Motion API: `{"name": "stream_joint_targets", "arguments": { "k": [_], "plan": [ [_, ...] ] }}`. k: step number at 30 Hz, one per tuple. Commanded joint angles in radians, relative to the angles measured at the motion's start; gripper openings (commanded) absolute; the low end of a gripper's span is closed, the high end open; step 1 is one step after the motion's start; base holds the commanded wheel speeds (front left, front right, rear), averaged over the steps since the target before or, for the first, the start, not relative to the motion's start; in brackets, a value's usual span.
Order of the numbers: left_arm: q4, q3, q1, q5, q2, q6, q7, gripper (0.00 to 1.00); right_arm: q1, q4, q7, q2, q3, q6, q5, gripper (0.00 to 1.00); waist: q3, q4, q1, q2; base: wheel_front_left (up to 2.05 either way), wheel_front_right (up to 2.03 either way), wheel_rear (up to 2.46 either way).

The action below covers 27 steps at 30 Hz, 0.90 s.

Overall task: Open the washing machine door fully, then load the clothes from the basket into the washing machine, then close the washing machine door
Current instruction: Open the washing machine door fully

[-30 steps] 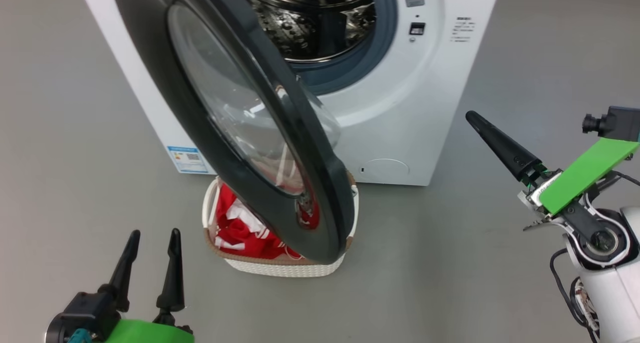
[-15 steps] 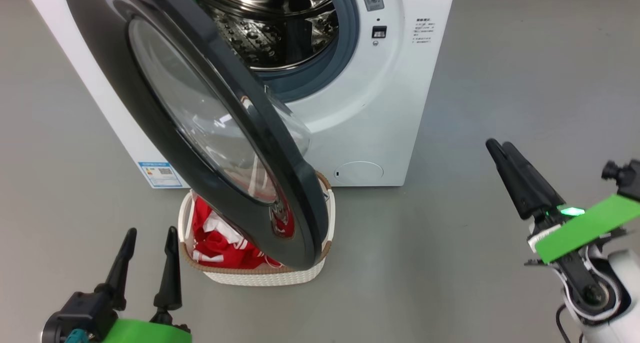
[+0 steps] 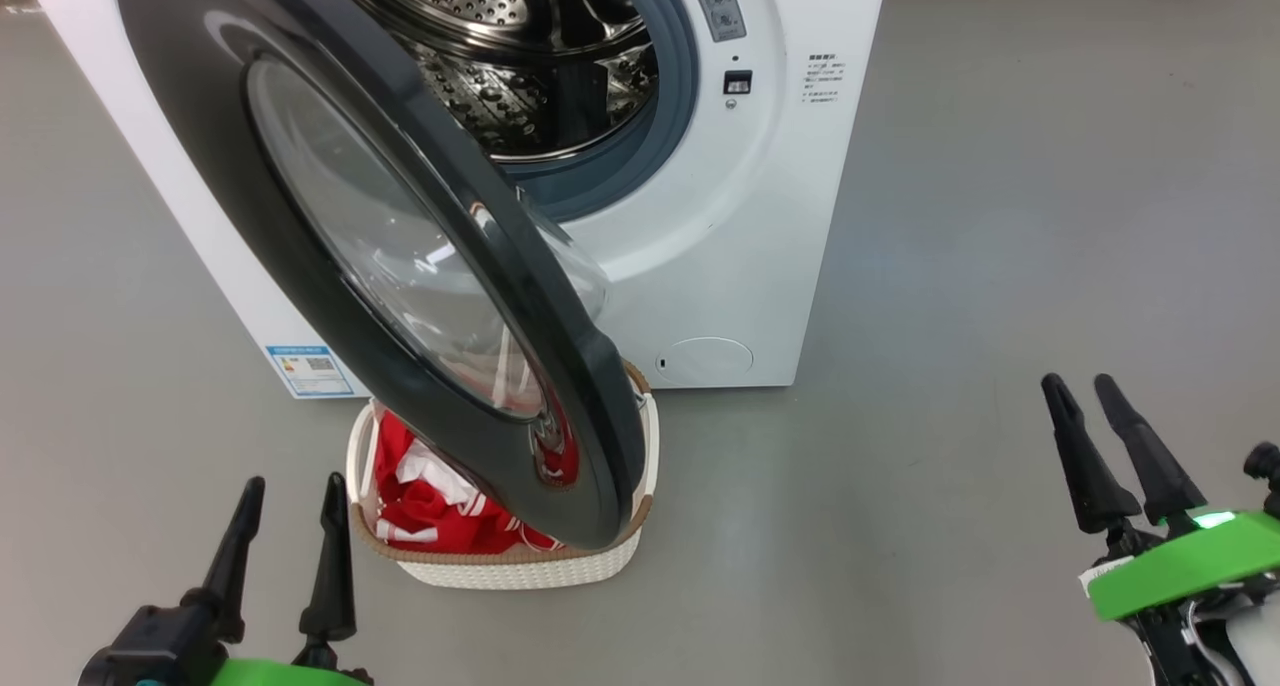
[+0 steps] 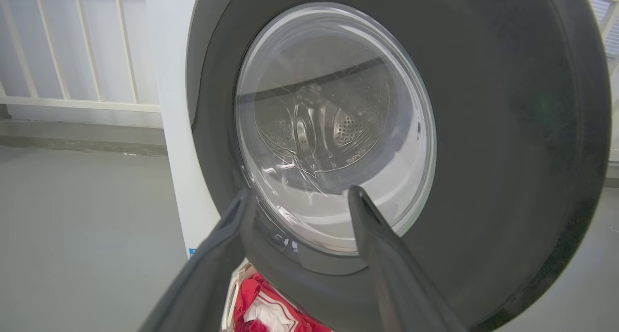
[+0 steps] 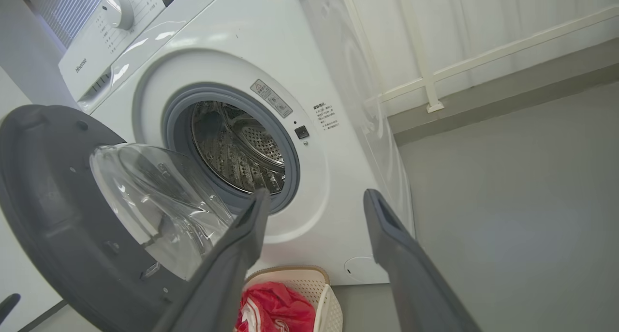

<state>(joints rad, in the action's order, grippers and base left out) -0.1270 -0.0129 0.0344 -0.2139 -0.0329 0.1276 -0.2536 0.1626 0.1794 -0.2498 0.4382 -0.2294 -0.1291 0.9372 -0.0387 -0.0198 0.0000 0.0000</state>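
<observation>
The washing machine [image 3: 700, 246] stands at the top of the head view, its steel drum [image 3: 520, 76] exposed. The washing machine door [image 3: 200, 136] hangs partly swung out, its black rim and glass bowl reaching over the basket [image 3: 520, 571] on the floor. Red clothes [image 3: 430, 506] with white stripes lie in the basket, partly hidden by the door. My left gripper [image 3: 292, 486] is open at the lower left, left of the basket. My right gripper [image 3: 1078, 384] is open at the lower right, far from the machine. In the wrist views, the left gripper [image 4: 300, 194] faces the door [image 4: 483, 128] and the right gripper [image 5: 316, 194] faces the drum [image 5: 237, 143].
Grey floor [image 3: 980, 266] spreads wide to the right of the machine and in front of the basket. A blue label sticker [image 3: 305, 369] sits low on the machine's front. A white railing [image 5: 483, 51] runs along the wall behind the machine.
The head camera has shifted, sliding the machine and basket leftward. My right arm has dropped from mid-right to the lower right, its fingers now pointing up side by side. The left gripper has hardly moved.
</observation>
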Motion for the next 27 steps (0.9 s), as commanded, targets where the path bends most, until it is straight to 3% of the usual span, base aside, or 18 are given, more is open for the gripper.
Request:
{"name": "stream_joint_targets", "arguments": {
  "k": [1,13,27],
  "plan": [
    [0.030,0.034,0.015,0.004,-0.017,0.003,-0.008,1.00,-0.017,-0.021,-0.011,0.001,0.010,-0.002,-0.045,1.00,0.001,0.003,0.0000,0.0000,0.00,0.00,0.00],
    [0.029,0.032,0.012,0.004,-0.017,0.003,-0.008,1.00,-0.111,-0.050,-0.012,-0.113,0.139,-0.002,-0.405,1.00,-0.002,0.008,0.0000,0.0000,0.00,0.00,0.00],
    [0.025,0.035,0.023,-0.002,-0.017,0.003,-0.008,1.00,-0.121,-0.057,-0.012,-0.137,0.169,-0.002,-0.468,1.00,-0.009,-0.004,0.0000,0.0000,0.00,0.00,0.00]
  ]
}}
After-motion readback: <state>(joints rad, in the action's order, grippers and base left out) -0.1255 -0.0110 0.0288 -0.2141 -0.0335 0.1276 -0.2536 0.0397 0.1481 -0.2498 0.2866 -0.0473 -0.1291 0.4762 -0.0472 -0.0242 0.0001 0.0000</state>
